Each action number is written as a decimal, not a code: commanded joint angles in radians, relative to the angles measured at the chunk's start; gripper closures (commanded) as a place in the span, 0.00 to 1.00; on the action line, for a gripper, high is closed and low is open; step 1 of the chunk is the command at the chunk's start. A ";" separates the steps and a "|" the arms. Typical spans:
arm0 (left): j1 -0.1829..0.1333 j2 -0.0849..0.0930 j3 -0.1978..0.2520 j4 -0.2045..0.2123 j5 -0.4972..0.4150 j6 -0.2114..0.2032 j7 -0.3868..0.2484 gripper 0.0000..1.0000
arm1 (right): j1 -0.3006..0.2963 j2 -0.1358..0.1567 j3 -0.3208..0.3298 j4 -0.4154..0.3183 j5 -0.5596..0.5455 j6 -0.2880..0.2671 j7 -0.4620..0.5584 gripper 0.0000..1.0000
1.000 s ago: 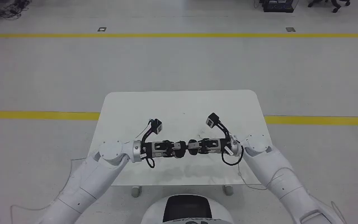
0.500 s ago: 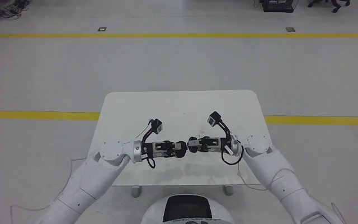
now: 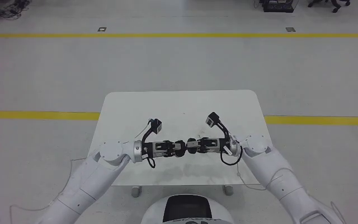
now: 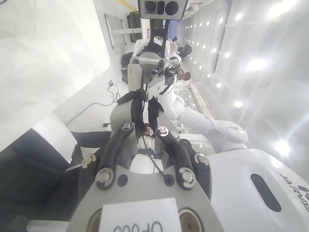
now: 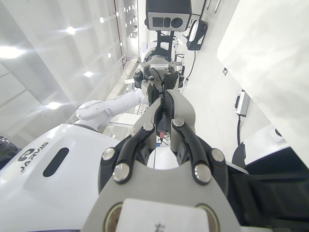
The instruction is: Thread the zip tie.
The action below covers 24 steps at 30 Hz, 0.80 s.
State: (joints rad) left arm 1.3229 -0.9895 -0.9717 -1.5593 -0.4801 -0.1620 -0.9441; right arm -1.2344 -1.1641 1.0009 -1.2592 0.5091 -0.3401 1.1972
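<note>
Left hand (image 3: 179, 147) and right hand (image 3: 194, 145) meet tip to tip above the desk (image 3: 179, 106), each pinching the zip tie (image 5: 163, 95). Ends appear aligned; whether the tail has entered the head is hidden, pull-through apparently remaining.

I'm looking at the left arm (image 3: 92, 173) and right arm (image 3: 277, 171) wearing glossy white shells, black cables (image 3: 224, 159) looping by the wrists mid-frame. The left hand (image 3: 182, 147) and right hand (image 3: 192, 145) are showing grey fingers (image 4: 120, 114), black linkage bars (image 4: 113, 146) and silver screws (image 4: 127, 126).
</note>
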 commanded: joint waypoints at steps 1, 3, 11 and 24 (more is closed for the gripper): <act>-0.001 0.000 0.001 0.000 0.000 0.001 0.000 0.91 | 0.001 0.000 0.000 -0.001 0.000 0.000 0.002 1.00; -0.002 0.001 0.002 0.000 0.000 0.002 0.002 0.91 | 0.001 0.000 -0.001 -0.001 0.001 0.000 0.005 1.00; -0.008 0.001 0.007 0.003 -0.002 0.003 0.003 0.91 | 0.008 0.000 -0.008 0.005 0.003 0.002 0.012 1.00; -0.014 0.002 0.017 0.006 -0.006 0.000 0.004 1.00 | 0.011 0.000 -0.013 0.013 0.009 0.004 0.013 1.00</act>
State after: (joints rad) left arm 1.3094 -0.9880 -0.9555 -1.5531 -0.4854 -0.1610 -0.9394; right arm -1.2232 -1.1641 0.9877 -1.2461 0.5172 -0.3364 1.2100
